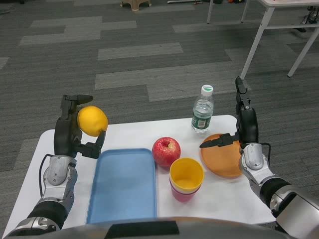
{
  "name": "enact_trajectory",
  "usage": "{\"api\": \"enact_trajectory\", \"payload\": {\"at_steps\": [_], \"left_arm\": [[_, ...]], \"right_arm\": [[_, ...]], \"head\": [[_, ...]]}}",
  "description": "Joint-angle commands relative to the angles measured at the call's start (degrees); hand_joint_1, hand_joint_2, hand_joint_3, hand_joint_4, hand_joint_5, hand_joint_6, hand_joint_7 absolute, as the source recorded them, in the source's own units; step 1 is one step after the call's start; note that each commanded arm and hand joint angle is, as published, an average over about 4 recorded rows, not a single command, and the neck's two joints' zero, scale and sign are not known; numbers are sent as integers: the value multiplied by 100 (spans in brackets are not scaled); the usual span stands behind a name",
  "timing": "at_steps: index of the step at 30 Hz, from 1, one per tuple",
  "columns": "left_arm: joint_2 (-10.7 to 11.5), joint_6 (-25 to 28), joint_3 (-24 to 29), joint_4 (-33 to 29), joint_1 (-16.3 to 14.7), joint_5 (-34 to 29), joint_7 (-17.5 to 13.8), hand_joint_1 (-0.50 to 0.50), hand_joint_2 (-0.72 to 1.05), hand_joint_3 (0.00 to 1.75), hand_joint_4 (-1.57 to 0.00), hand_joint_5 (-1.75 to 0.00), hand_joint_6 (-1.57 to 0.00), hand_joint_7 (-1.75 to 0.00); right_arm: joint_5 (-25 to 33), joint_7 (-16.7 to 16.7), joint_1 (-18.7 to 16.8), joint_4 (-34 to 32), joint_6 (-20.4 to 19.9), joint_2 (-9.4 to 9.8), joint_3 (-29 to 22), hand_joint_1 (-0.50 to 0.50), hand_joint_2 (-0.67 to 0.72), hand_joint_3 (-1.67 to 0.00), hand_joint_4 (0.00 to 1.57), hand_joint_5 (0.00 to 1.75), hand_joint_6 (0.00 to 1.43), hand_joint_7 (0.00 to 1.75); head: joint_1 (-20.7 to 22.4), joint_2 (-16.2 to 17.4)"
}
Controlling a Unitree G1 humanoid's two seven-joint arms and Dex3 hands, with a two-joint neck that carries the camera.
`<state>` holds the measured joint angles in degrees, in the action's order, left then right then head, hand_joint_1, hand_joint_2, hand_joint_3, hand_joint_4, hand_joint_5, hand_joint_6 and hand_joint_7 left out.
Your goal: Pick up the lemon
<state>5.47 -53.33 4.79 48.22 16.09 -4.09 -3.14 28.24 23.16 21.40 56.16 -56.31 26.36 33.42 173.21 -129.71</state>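
Observation:
The yellow lemon (92,120) is held up off the table by my left hand (72,130), whose fingers grip it from the left and below, above the table's left part. My right hand (242,128) is raised at the right with its fingers apart and nothing in it, hovering over the orange plate (223,158).
A blue tray (123,185) lies on the white table (139,132) in front of me. A red apple (166,151) sits beside it, with a yellow cup stacked in a pink one (186,178) near the front. A water bottle (202,110) stands at the far edge. Another table's legs (259,37) stand at the back right.

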Motion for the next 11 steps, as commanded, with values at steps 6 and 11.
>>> {"api": "enact_trajectory", "payload": {"at_steps": [6, 11], "left_arm": [[-11, -45, 44, 92, 87, -140, 15, -50, 105, 157, -22, -175, -5, -154], [-20, -63, 69, 92, 87, -191, 15, -50, 105, 157, -22, -175, -5, -154]], "right_arm": [[6, 14, -30, -61, 14, 63, 72, -42, 15, -8, 3, 0, 0, 0], [6, 14, -30, -61, 14, 63, 92, -42, 15, -8, 3, 0, 0, 0]], "head": [[155, 19], [188, 33]]}}
